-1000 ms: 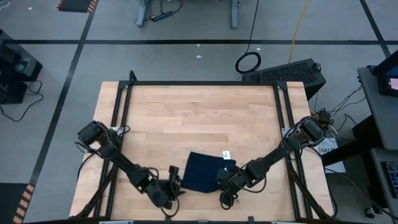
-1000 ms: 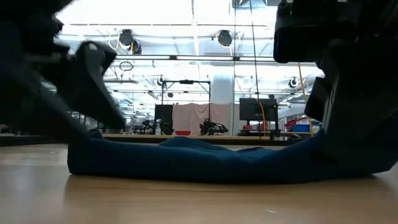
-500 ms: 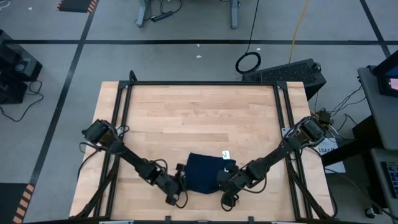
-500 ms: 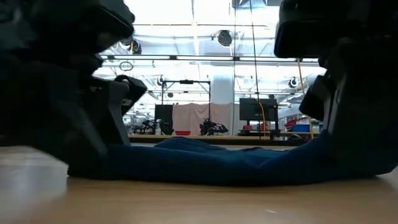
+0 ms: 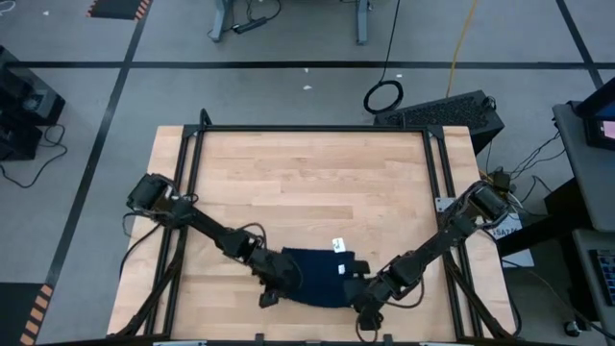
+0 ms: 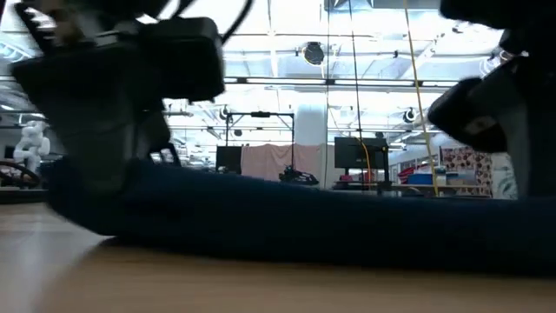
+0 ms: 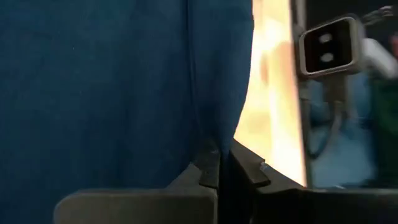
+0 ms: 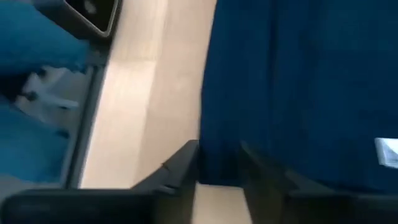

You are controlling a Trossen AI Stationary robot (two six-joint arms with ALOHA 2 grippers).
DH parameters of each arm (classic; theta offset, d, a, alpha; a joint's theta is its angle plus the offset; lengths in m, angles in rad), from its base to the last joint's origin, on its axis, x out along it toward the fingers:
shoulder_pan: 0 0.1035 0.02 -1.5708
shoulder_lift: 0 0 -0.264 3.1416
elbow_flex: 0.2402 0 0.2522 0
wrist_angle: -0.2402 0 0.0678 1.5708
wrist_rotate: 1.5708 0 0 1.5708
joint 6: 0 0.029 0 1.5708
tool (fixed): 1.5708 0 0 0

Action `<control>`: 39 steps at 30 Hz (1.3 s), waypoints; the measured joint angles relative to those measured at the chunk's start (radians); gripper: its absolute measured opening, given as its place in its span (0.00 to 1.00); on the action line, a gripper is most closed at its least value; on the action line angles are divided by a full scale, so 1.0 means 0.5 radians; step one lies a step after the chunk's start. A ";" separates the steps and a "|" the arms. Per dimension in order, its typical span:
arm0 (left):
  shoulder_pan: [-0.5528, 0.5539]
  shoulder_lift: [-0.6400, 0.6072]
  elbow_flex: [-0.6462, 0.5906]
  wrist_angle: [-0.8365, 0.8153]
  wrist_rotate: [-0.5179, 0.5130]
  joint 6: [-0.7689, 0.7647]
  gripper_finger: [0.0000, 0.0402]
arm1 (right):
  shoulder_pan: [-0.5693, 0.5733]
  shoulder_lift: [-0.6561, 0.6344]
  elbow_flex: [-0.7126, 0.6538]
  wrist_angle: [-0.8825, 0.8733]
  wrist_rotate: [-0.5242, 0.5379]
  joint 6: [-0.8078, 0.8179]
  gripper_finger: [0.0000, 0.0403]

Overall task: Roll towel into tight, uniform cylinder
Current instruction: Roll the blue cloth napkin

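The dark blue towel [image 5: 315, 277] lies bunched near the front edge of the wooden worktop [image 5: 298, 183], about midway across, with its small white tag [image 5: 337, 246] showing at the far edge. The left gripper [image 5: 272, 286] is at the towel's left end, fingers pinched together on a fold of the cloth; the left wrist view shows the blue fabric [image 7: 124, 87] running down into the closed fingertips [image 7: 214, 171]. The right gripper [image 5: 366, 306] sits at the towel's right front corner, its fingers [image 8: 186, 163] a little apart with an edge of the towel [image 8: 298, 81] between them. From table height the towel [image 6: 295, 230] stretches as a low band across the worktop between the two arms
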 joint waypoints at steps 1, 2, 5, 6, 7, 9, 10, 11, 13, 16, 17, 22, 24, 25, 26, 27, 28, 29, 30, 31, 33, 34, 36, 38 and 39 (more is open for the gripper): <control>0.032 0.001 0.000 0.015 0.075 -0.016 0.03 | 0.017 -0.019 0.000 -0.037 0.026 -0.023 0.28; 0.067 0.000 0.000 0.025 0.126 -0.049 0.03 | 0.034 -0.039 0.000 -0.070 0.078 -0.035 0.31; 0.159 -0.001 -0.007 0.032 0.204 -0.060 0.02 | 0.111 -0.090 -0.001 -0.106 0.303 -0.063 0.41; 0.190 -0.001 -0.012 0.030 0.235 -0.061 0.02 | 0.148 -0.104 -0.001 -0.111 0.391 -0.084 0.44; 0.216 -0.001 -0.017 0.036 0.274 -0.064 0.02 | 0.190 -0.111 -0.001 -0.095 0.478 -0.105 0.46; 0.251 -0.001 -0.034 0.041 0.349 -0.111 0.02 | 0.281 -0.110 0.000 -0.084 0.668 -0.143 0.49; 0.263 -0.001 -0.041 0.039 0.389 -0.125 0.02 | 0.325 -0.093 0.000 -0.087 0.749 -0.151 0.50; 0.270 -0.001 -0.045 0.039 0.424 -0.151 0.02 | 0.361 -0.067 0.000 -0.082 0.809 -0.154 0.51; 0.275 -0.001 -0.046 0.105 0.492 -0.196 0.02 | 0.422 -0.004 -0.001 -0.081 0.921 -0.146 0.51; 0.275 -0.002 -0.044 0.278 0.548 -0.256 0.02 | 0.466 0.078 -0.001 -0.015 0.999 -0.130 0.51; 0.275 -0.002 -0.045 0.306 0.560 -0.271 0.02 | 0.472 0.105 -0.001 0.009 1.015 -0.132 0.51; 0.273 -0.002 -0.044 0.315 0.567 -0.309 0.02 | 0.476 0.199 -0.001 0.052 1.249 -0.135 0.51; 0.266 -0.002 -0.044 0.316 0.563 -0.311 0.02 | 0.452 0.223 -0.001 0.069 1.237 -0.138 0.51; 0.260 -0.002 -0.044 0.316 0.550 -0.318 0.02 | 0.437 0.234 -0.001 0.062 1.215 -0.138 0.50; 0.255 -0.002 -0.044 0.315 0.532 -0.318 0.02 | 0.421 0.244 -0.002 0.059 1.200 -0.134 0.49; 0.246 -0.002 -0.044 0.315 0.522 -0.314 0.02 | 0.406 0.251 -0.002 0.061 1.192 -0.113 0.48; 0.236 -0.002 -0.044 0.316 0.515 -0.307 0.02 | 0.391 0.253 -0.002 0.061 1.186 -0.084 0.45; 0.225 -0.002 -0.044 0.313 0.507 -0.300 0.02 | 0.377 0.253 -0.002 0.062 1.173 -0.060 0.41; 0.212 -0.002 -0.044 0.297 0.489 -0.282 0.02 | 0.358 0.253 -0.002 0.064 1.134 -0.032 0.37; 0.199 -0.003 -0.043 0.274 0.469 -0.261 0.02 | 0.338 0.253 -0.002 0.063 1.075 -0.005 0.31; 0.176 -0.003 -0.048 0.262 0.444 -0.212 0.02 | 0.296 0.246 -0.002 0.057 0.953 0.029 0.18; 0.168 -0.003 -0.053 0.263 0.441 -0.196 0.02 | 0.275 0.240 -0.002 0.061 0.884 0.034 0.11; 0.149 -0.004 -0.057 0.260 0.435 -0.158 0.02 | 0.236 0.216 -0.001 0.068 0.747 0.039 0.04; 0.132 -0.004 -0.057 0.230 0.387 -0.140 0.02 | 0.198 0.191 -0.001 0.067 0.647 0.107 0.04; 0.120 -0.004 -0.057 0.208 0.350 -0.141 0.03 | 0.178 0.169 -0.001 0.066 0.573 0.141 0.05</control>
